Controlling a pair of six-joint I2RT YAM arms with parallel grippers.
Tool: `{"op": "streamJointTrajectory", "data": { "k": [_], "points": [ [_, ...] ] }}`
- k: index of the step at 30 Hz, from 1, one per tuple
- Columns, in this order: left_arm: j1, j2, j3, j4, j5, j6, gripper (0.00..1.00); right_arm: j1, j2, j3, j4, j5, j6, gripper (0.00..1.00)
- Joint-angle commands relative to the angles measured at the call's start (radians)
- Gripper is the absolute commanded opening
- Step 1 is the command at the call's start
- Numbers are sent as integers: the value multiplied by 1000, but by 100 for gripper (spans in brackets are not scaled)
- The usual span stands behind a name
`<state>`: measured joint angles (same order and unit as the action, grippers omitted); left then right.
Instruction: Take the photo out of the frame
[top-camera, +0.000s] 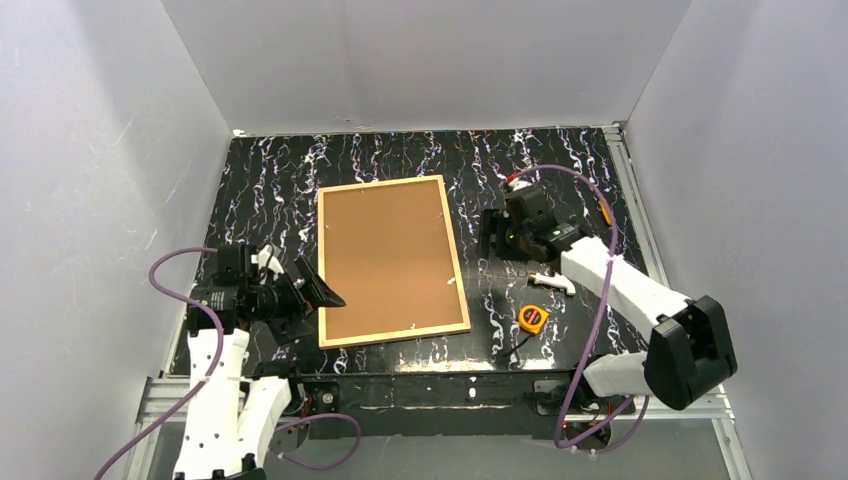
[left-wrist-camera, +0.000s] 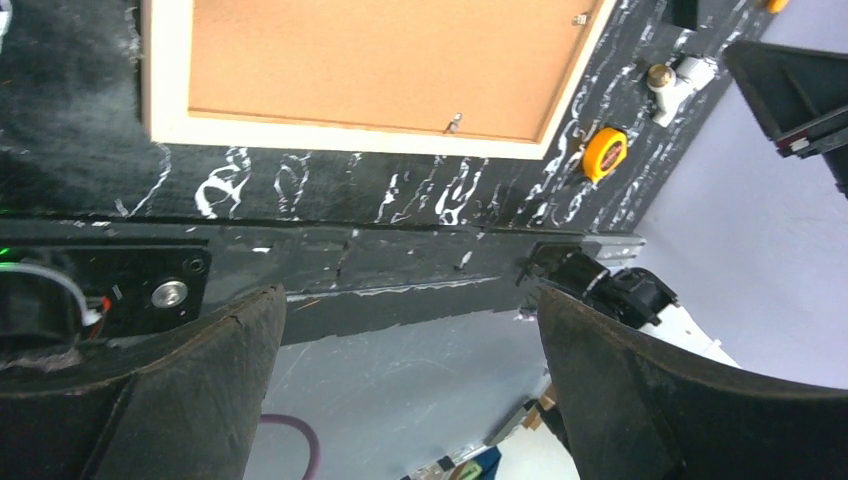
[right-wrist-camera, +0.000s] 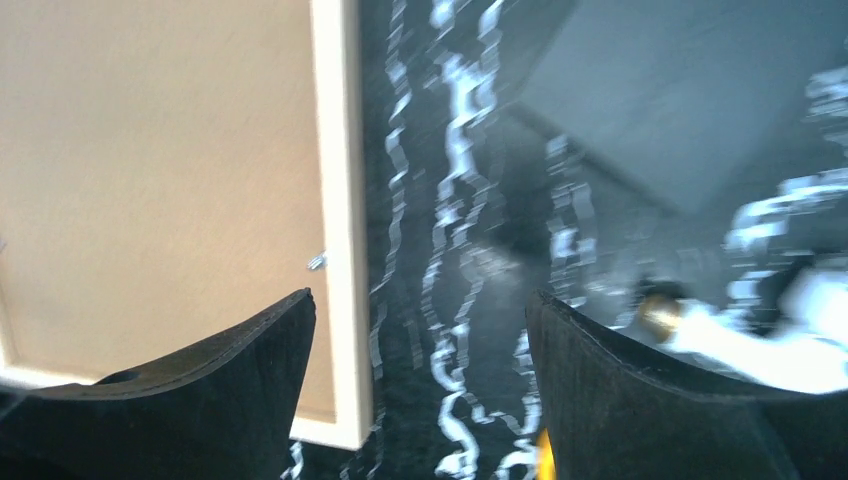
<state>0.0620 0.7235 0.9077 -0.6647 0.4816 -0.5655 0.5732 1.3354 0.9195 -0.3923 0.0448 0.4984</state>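
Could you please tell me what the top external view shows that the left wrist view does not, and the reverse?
Only the top external view shows the whole frame, with the photo in it, brown backing up, and the right gripper off the frame's right side. Only the left wrist view shows close up a small metal clip at the backing's near edge. Both show the frame's near strip, the yellow tape measure, the white fitting and the left gripper, open and holding nothing.

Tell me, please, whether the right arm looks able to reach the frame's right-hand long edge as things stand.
Probably yes: the right end effector is open just beside the frame, and only bare table lies between them.
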Motion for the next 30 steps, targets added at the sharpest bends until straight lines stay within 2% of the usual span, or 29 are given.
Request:
{"op": "streamJointTrajectory", "data": {
  "k": [1,7,10,14,19,23,30],
  "points": [
    [-7,35,-45,35,135,-27,98,-127,-43,109,-137,229,-125,85],
    [-38,108,-30,99,183,-15,98,-388,40,200,-68,276,-203,88],
    [-47,139,-13,115,190,10,98,-486,144,276,-52,248,-254,95],
    [-47,190,-16,152,189,44,98,-620,296,404,-30,134,-302,98],
    [-118,305,-43,227,223,46,98,-780,455,524,-28,-32,-299,98],
    [-154,378,-54,273,225,48,98,-827,553,617,-42,-80,-312,97],
    [-165,468,-50,329,297,20,98,-844,688,775,-101,-68,-368,96]
  ]
}}
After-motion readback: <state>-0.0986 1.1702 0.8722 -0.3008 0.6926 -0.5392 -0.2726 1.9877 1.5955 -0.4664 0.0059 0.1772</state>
